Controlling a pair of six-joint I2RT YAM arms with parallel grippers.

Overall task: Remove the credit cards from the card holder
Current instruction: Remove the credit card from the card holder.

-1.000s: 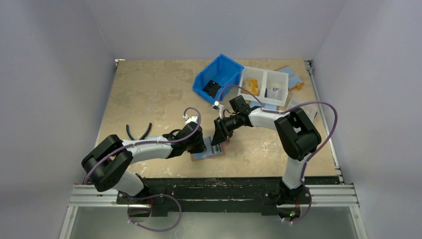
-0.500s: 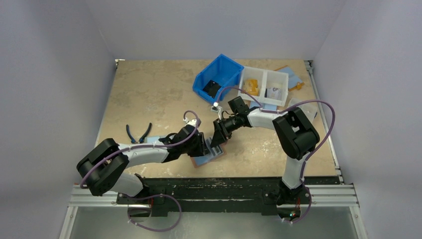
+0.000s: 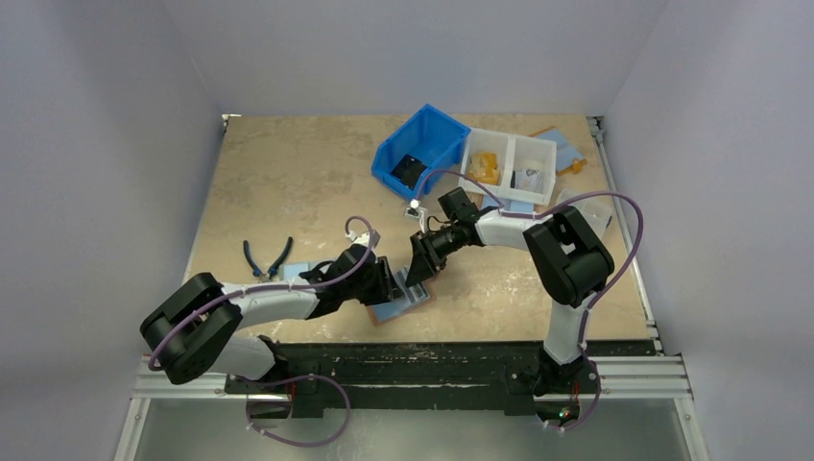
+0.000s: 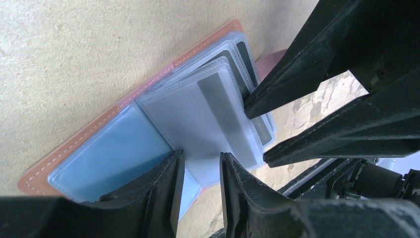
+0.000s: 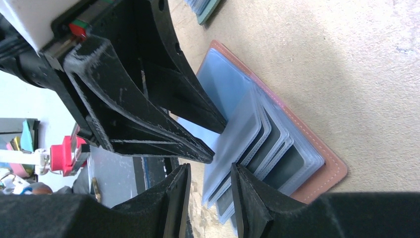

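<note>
Where the two arms meet near the front edge of the bench (image 3: 288,182), the card holder (image 4: 104,153) lies opened flat, blue lining up and stitched brown edge showing, with its fan of clear plastic sleeves (image 4: 208,114) partly lifted between the two grippers. The left gripper (image 4: 200,159) stands at one edge of the sleeves, its fingers a narrow gap apart and nothing clamped between them. The right gripper (image 5: 210,174) faces it from the opposite side, likewise narrowly parted, its tips at the sleeve edges, and dark inserts show through several sleeves.
</note>
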